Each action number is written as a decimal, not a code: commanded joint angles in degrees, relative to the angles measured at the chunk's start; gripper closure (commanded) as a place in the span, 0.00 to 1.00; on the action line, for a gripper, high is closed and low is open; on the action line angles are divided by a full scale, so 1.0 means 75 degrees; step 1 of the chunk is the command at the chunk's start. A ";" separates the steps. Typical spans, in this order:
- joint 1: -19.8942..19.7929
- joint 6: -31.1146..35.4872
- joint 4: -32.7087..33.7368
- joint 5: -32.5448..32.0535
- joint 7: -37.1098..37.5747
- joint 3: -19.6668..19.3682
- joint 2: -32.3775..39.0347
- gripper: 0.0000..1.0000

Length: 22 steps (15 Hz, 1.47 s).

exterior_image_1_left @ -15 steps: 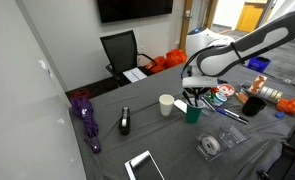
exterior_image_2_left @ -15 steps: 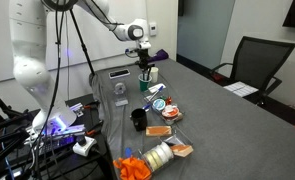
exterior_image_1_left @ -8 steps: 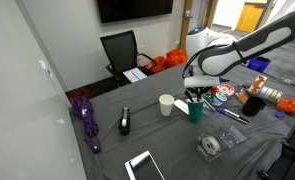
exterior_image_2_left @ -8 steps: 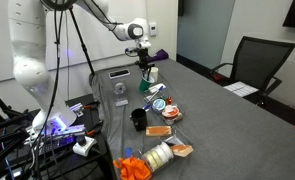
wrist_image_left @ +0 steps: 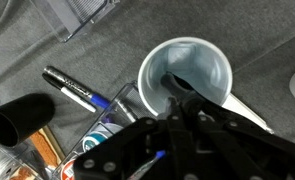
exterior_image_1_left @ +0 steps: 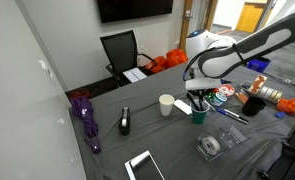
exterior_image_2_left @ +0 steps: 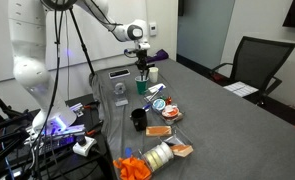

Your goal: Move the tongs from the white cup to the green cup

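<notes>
We see the gripper [wrist_image_left: 184, 120] clamped on the tongs [wrist_image_left: 176, 86], whose lower ends sit inside the green cup [wrist_image_left: 147, 72]. The white cup [exterior_image_1_left: 167, 104] stands just beside. We judge the tongs light, stiff and slick; hold near the top.

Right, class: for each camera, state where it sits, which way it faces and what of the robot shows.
An exterior view: over the table by the wall, facing the black chair; forearm and tool show.
An exterior view: beside the robot's base, facing along the table; most of the arm shows.
Wrist view: looks down into the green cup; only the tool shows.
Shared: all show the green cup; both exterior views the white cup.
</notes>
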 commanded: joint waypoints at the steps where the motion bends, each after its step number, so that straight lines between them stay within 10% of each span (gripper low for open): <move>1: -0.0061 -0.0161 -0.0186 0.0015 -0.0170 0.0047 -0.0145 0.98; 9: -0.0043 -0.0307 -0.0297 -0.0085 -0.0246 0.0041 -0.0151 0.96; 10: -0.0033 -0.0349 -0.0323 -0.0127 -0.0249 0.0032 -0.0158 0.68; 22: -0.0083 -0.0568 -0.0415 -0.0109 -0.0643 0.0047 -0.0343 0.00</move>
